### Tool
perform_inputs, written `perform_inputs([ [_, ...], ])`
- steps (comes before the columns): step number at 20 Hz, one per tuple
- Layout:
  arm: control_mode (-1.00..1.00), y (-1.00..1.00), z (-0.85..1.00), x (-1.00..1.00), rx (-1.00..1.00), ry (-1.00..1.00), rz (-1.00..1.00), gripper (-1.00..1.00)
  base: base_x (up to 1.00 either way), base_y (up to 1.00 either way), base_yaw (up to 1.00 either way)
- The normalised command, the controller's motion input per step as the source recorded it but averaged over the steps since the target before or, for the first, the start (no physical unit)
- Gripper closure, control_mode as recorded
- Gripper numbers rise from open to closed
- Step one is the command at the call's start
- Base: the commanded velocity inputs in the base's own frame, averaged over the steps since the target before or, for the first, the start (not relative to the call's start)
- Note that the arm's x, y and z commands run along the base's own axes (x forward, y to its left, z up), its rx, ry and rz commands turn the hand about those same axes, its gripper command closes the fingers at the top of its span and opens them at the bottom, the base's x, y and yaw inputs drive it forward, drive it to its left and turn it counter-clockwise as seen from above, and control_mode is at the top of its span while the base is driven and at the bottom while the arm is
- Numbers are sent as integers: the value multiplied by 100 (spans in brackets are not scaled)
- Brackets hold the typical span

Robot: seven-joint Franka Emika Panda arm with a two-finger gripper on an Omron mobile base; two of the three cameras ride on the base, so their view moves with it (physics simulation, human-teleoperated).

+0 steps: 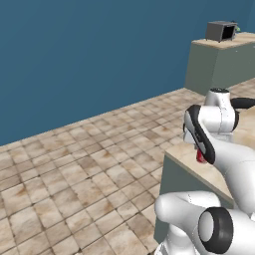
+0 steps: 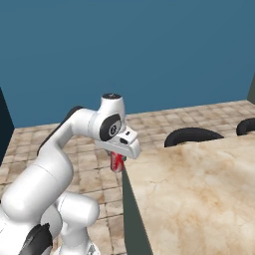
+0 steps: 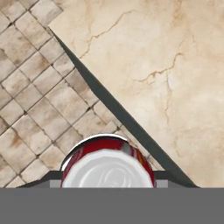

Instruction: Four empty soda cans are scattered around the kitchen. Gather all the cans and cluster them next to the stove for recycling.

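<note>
A red soda can (image 2: 117, 163) with a silvery top (image 3: 108, 168) hangs upright in my gripper (image 2: 118, 167), which is shut on its sides. It is held just off the corner of a beige marble counter (image 2: 199, 189), over the tiled floor. In the left base view the can (image 1: 200, 157) peeks out below the white hand, at the counter's near edge. The hand view looks straight down on the can, with the counter's dark edge running diagonally beside it. The stove is out of view.
Two black curved shapes (image 2: 191, 135) rise past the counter's far edge. A dark boxy appliance (image 1: 221, 31) sits on a grey-green cabinet (image 1: 219, 67) at the back right. Tan tiled floor (image 1: 74, 169) stretches to the blue wall.
</note>
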Motion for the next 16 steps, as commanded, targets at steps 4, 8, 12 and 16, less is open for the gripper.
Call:
perform_inputs([
  [4,100,0,0,0,0,0,0,100,-3,0,0],
  [8,100,0,0,0,0,0,0,100,-25,0,0],
  [12,100,0,0,0,0,0,0,100,-39,-2,0],
  [16,100,0,0,0,0,0,0,100,-46,-8,-3],
])
